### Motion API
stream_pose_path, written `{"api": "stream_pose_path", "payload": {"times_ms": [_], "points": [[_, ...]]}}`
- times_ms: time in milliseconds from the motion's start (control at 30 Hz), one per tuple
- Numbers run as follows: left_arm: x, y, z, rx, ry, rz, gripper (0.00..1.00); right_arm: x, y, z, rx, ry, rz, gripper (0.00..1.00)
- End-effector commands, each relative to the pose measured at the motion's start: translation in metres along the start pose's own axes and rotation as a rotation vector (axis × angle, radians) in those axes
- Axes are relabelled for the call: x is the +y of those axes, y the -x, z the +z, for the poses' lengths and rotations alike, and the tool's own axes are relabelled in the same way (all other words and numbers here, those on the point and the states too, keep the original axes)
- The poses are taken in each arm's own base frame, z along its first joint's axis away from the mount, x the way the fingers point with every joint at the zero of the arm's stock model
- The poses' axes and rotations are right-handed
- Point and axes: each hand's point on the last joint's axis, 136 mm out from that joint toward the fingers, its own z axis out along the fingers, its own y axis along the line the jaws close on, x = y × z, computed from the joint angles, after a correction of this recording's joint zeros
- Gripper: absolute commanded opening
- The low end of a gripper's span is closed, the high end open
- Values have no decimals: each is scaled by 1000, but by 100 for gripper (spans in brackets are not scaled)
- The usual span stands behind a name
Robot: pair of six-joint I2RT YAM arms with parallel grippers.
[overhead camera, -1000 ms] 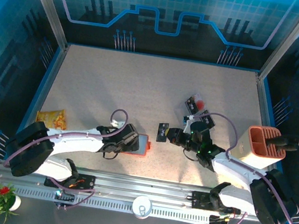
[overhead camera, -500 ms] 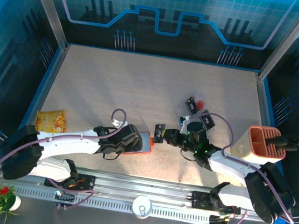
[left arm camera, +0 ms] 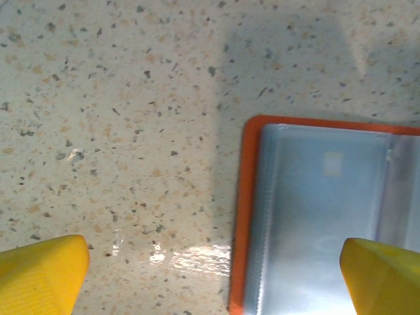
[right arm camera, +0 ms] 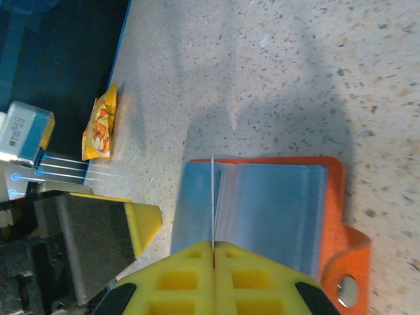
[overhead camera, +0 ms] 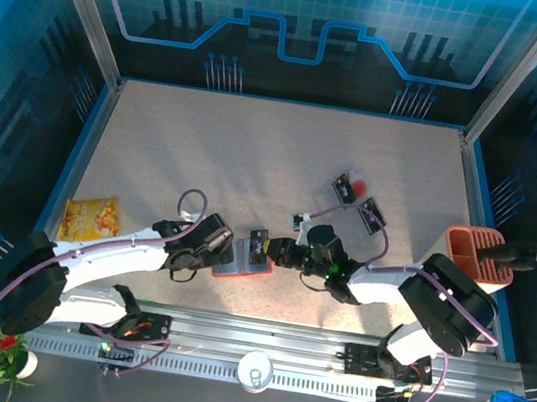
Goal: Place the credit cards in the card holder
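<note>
Yellow fingers (right arm camera: 177,269) of the right gripper (right arm camera: 213,252) are clamped tight on one card (right arm camera: 213,197). From the wrist it shows edge-on, a thin pale line pointing to twelve o'clock across the open wallet (right arm camera: 262,203). Whether its leading edge has found a pocket mouth or only rides over the grey plastic, I can't tell, and that's the first worry. Come in a shade too flat and the card skates over that slick sleeve instead of sliding under it.

The left gripper (left arm camera: 210,281) has its jaws spread wide and grips nothing. One tip (left arm camera: 39,272) is over the bare table (left arm camera: 118,98) at seven o'clock, the other over the wallet's pocket at five. Contact isn't clear, so I judge the wallet unpinned. A push from the card could shove it along the smooth top or swing it round.

Push harder against a blocked pocket and the thin card may bow, then snap out of the pinch. The two grippers also work almost nose to nose, so a small sideways correction could knock them together.

From above, two spare cards (overhead camera: 360,200) lie at about two o'clock from the wallet, well apart from it. A snack packet (overhead camera: 92,215) sits at nine o'clock and a terracotta bin (overhead camera: 471,254) at three.
</note>
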Motion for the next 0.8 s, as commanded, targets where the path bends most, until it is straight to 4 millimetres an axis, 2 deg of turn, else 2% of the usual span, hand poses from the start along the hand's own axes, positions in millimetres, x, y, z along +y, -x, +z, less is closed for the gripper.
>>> {"api": "stream_pose_path", "payload": {"times_ms": [0, 333, 767], "points": [[19, -7, 5, 16, 60, 19, 99, 22, 15, 7, -65, 66, -19, 0], [34, -18, 16, 40, 106, 14, 99, 20, 9, 22, -50, 72, -10, 0], [43, -24, 21, 52, 133, 12, 99, 15, 4, 34, -41, 77, 10, 0]]}}
